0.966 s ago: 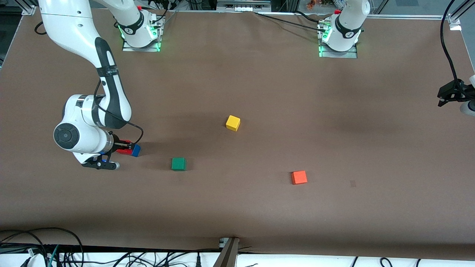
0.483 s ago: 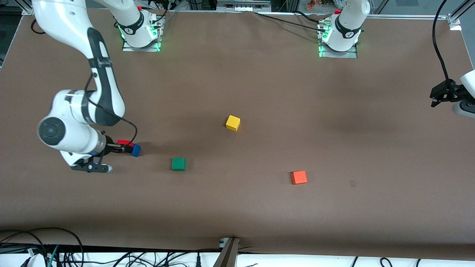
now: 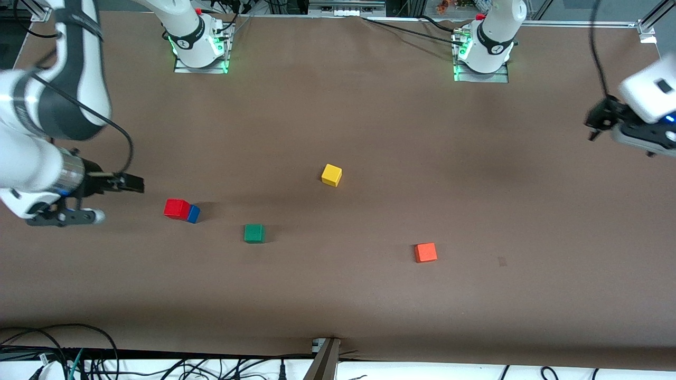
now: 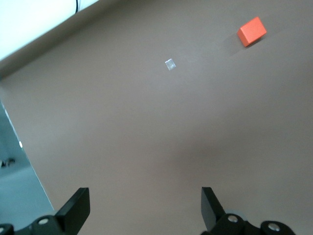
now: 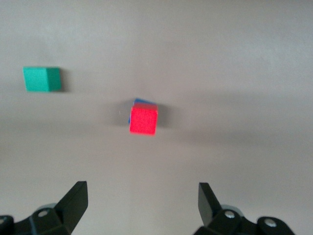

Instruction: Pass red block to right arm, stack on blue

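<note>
Front view shows you the red block (image 3: 176, 208) stacked on blue (image 3: 194, 214) toward the right arm's end, both hands, right (image 3: 124, 183) and left (image 3: 595, 120), spread empty; it looks light, rigid, best gripped across flat sides.

Brown surface (image 3: 369, 121) carrying three loose cubes. Yellow cube (image 3: 331, 174) near middle. Green cube (image 3: 254, 233) nearer front camera than yellow cube, toward right arm's end. Orange cube (image 3: 425, 252) nearer front camera than yellow cube, toward left arm's end.
</note>
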Available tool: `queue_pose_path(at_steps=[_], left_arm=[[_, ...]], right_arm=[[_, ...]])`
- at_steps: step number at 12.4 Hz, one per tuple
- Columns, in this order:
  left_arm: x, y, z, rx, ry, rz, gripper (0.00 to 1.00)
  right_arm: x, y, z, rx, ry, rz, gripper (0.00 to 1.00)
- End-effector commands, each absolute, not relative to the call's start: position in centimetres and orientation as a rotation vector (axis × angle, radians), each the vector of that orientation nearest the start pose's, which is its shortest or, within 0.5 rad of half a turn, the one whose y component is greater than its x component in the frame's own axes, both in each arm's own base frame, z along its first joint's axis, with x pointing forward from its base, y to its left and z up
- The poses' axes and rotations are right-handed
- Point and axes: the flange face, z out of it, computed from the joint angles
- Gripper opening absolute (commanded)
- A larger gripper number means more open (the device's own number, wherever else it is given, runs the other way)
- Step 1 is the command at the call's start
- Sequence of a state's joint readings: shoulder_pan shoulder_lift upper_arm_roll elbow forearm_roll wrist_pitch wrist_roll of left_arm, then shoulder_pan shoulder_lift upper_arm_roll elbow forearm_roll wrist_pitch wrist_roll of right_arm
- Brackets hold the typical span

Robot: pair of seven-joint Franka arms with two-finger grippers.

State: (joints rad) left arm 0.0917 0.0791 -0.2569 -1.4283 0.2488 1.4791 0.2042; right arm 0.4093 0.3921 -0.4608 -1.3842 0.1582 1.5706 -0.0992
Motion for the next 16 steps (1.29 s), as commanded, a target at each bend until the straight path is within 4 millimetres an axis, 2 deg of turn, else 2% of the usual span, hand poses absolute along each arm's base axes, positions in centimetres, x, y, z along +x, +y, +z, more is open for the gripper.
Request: queue_pose_path(at_steps=[1, 2, 3, 4, 5, 6, 8, 10, 11, 12, 14, 16], left_arm=[[54.3, -5.4, 63.3, -2.895, 0.327, 0.070, 1.00], [54.2, -3.3, 62.8, -2.948, 0.266, 0.083, 1.00], [54.2, -0.9, 62.4, -3.050, 0.186, 0.091, 1.00], [54.3, 0.6, 62.3, -3.088, 0.148, 0.075, 1.00], [54.4, 0.3, 62.3, -3.085, 0.155, 0.065, 1.00], [54.6, 0.4, 61.4, -3.085, 0.154, 0.068, 1.00], [55.1, 0.8, 57.8, -3.083, 0.151, -0.002, 1.00], [55.2, -0.2, 58.0, -3.082, 0.160, -0.025, 1.00], [55.3, -0.8, 58.6, -3.081, 0.174, -0.040, 1.00], [55.1, -1.3, 59.1, -3.082, 0.179, -0.022, 1.00], [54.7, -2.8, 61.1, -3.080, 0.191, -0.019, 1.00], [55.0, -2.7, 60.7, -3.083, 0.140, -0.013, 1.00]], right_arm=[[63.4, 2.7, 52.3, -3.119, -0.108, 0.343, 1.00], [62.9, 2.4, 54.3, -3.112, -0.111, 0.294, 1.00], [62.6, 1.5, 55.1, -3.105, -0.092, 0.278, 1.00], [61.4, 1.8, 56.3, -3.078, -0.111, 0.265, 1.00], [60.4, 1.8, 56.8, -3.047, -0.134, 0.250, 1.00], [59.2, 1.2, 57.8, -3.039, -0.151, 0.251, 1.00], [56.9, -1.3, 61.0, -3.074, -0.118, 0.173, 1.00], [54.8, -1.0, 62.4, -3.098, -0.144, 0.184, 1.00], [54.3, 0.2, 62.9, -3.141, -0.197, 0.187, 1.00], [53.7, 0.5, 63.1, -3.156, -0.213, 0.226, 1.00], [53.9, 0.5, 62.6, -3.152, -0.218, 0.253, 1.00], [54.5, 0.5, 62.4, -3.154, -0.216, 0.258, 1.00]])
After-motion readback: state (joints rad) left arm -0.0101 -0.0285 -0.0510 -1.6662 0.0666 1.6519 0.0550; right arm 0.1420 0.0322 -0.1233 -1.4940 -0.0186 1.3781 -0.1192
